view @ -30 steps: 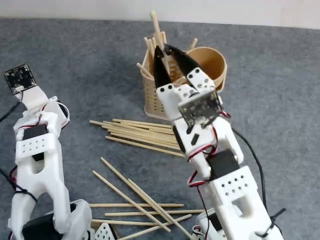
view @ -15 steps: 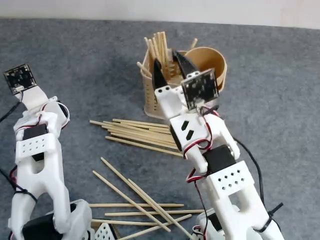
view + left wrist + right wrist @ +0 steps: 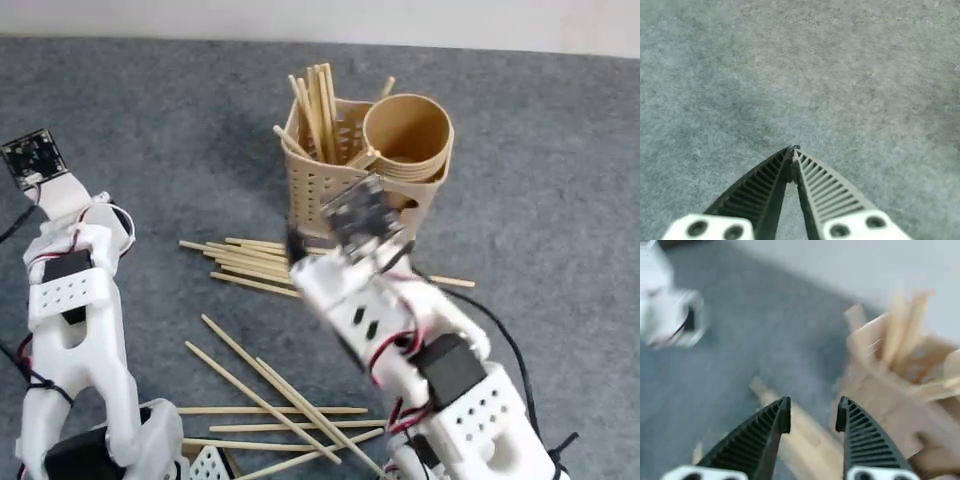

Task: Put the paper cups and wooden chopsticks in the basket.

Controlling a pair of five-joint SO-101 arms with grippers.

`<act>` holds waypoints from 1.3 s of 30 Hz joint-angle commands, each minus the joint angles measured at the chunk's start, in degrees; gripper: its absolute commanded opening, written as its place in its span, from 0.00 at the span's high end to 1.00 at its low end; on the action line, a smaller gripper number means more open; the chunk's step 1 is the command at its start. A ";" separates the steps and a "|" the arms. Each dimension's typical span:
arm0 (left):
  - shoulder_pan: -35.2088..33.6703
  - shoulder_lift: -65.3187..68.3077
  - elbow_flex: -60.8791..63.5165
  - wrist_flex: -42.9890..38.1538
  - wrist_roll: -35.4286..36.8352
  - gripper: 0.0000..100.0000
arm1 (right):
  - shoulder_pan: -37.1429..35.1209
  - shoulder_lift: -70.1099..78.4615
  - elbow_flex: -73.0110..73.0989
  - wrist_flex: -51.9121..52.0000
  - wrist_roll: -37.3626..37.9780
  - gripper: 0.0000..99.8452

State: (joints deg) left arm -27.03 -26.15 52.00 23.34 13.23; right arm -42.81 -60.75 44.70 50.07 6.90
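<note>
1. The grey table (image 3: 560, 180) is carrying everything in the scene.
2. The right arm (image 3: 440, 370) is stretching up from the near edge toward the middle of the table, with its wrist just in front of the basket.
3. The left arm (image 3: 75, 320) is standing at the table's left side, well apart from the basket.
4. The basket (image 3: 320, 195), a pale perforated one, is standing upright at the far middle of the table.
5. The paper cups (image 3: 405, 130) are sitting nested as a stack in the right part of the basket, mouths facing up.
6. A clutch of wooden chopsticks (image 3: 318, 100) is standing on end in the basket's left part, leaning slightly and sticking out above its rim.
7. A bundle of chopsticks (image 3: 250, 262) is lying flat on the table just in front of the basket, partly under the right arm.
8. More loose chopsticks (image 3: 262, 395) are lying crossed nearer the arm bases, and a single chopstick (image 3: 452, 282) is poking out to the right of the right arm.
9. The right gripper (image 3: 813, 415) is hovering released and empty, jaws spread, above the bundle and just beside the basket.
10. The left gripper (image 3: 792, 149) is hanging clenched on nothing, its tips meeting over bare table.
</note>
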 commanded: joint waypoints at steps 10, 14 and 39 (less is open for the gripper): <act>-1.10 -1.45 -0.04 -2.20 0.35 0.99 | -17.36 -1.45 25.19 -6.99 -0.09 0.84; -1.10 -1.45 -0.04 -2.20 0.26 0.99 | -17.98 -1.45 30.29 -7.52 -0.18 0.84; -0.75 -1.45 -0.04 -2.29 0.26 0.99 | -19.47 24.66 18.51 -4.79 -0.44 0.84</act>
State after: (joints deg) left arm -27.82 -26.15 52.53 22.11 13.23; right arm -61.89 -40.09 67.91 45.05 6.90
